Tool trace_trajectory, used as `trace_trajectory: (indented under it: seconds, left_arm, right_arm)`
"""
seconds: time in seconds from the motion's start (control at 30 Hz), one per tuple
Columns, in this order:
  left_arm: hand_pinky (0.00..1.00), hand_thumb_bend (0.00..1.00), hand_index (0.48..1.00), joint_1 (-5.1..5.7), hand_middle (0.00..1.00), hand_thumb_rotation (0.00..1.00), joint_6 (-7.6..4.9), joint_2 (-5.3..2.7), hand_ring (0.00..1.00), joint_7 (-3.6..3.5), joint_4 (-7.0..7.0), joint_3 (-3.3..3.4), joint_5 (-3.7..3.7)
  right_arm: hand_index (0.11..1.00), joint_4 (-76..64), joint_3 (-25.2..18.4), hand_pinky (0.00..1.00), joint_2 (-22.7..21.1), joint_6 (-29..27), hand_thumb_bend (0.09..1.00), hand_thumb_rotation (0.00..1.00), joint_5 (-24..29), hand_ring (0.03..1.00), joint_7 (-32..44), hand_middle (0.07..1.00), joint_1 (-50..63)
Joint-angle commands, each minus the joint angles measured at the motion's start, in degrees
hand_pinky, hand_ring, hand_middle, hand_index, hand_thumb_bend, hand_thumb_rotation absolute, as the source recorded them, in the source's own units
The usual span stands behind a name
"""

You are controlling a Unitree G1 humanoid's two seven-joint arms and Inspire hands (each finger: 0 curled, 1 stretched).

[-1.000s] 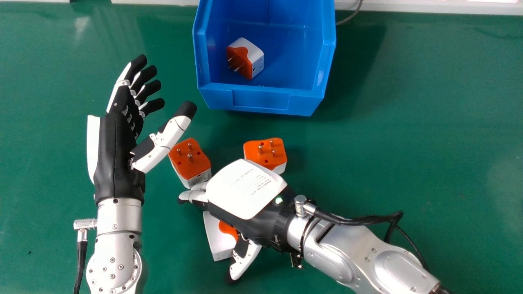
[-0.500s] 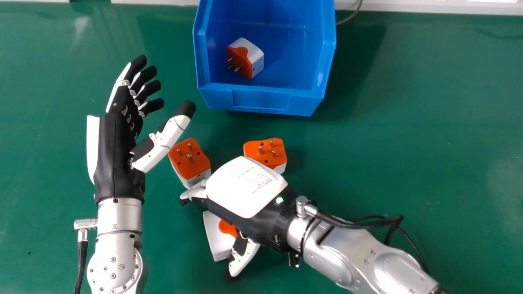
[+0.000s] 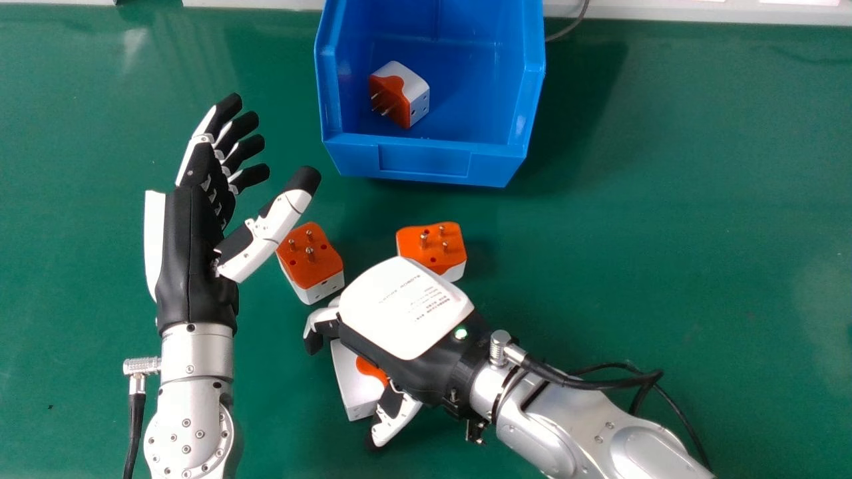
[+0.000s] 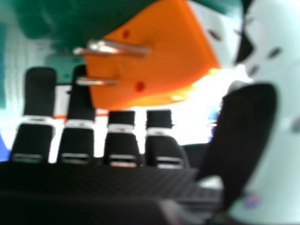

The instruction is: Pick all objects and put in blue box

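In the head view, my right hand is palm down over a white and orange plug adapter, partly covering it; its fingers bend slightly beyond the adapter, and the thumb lies at the near side. In the right hand view, the adapter's orange pronged face is between the thumb and fingers of my right hand; no firm grip shows. My open left hand is at the left, thumb beside a second adapter. A third adapter sits just beyond my right hand. Another lies inside the blue box.
The blue box stands at the far middle of the green table, its low front wall toward me. A pale strip runs along the table's far edge, with a thin cable beside the box.
The fingers of my right hand have bent further down and inward, and their tips are closer to the adapter beneath. My left hand and the adapters have stayed about where they were.
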Motion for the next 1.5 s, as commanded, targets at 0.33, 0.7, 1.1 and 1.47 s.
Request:
trace_trajectory:
  seconds: [0.33, 0.7, 1.1, 1.47]
  left_arm:
    - [0.77, 0.75, 0.871, -1.16, 0.86, 0.35, -0.95, 0.23, 0.83, 0.32, -0.09, -0.2, 0.38]
    - [0.77, 0.75, 0.872, -1.27, 0.86, 0.35, -0.77, 0.21, 0.83, -0.42, -0.04, -0.04, -0.41]
    - [0.77, 0.75, 0.872, -1.27, 0.86, 0.35, -0.96, 0.32, 0.83, -0.37, 0.21, 0.05, -0.23]
    - [0.77, 0.75, 0.874, -1.34, 0.86, 0.35, -0.93, 0.55, 0.83, -0.01, 0.34, 0.11, 0.54]
  right_arm:
    - [0.564, -0.52, -0.78, 0.32, 0.0, 1.55, 0.541, 0.04, -0.88, 0.455, 0.11, 0.527, -0.58]
    - [0.55, -7.29, -1.73, 0.29, -0.03, 4.71, 0.532, 0.03, -0.9, 0.429, 5.2, 0.506, 0.24]
    - [0.537, -16.45, -2.52, 0.27, -0.88, 5.43, 0.523, 0.01, -1.32, 0.402, 6.49, 0.492, 2.71]
    - [0.532, -26.18, -5.11, 0.24, -0.5, 5.43, 0.519, 0.01, 1.09, 0.383, 11.53, 0.479, 4.9]
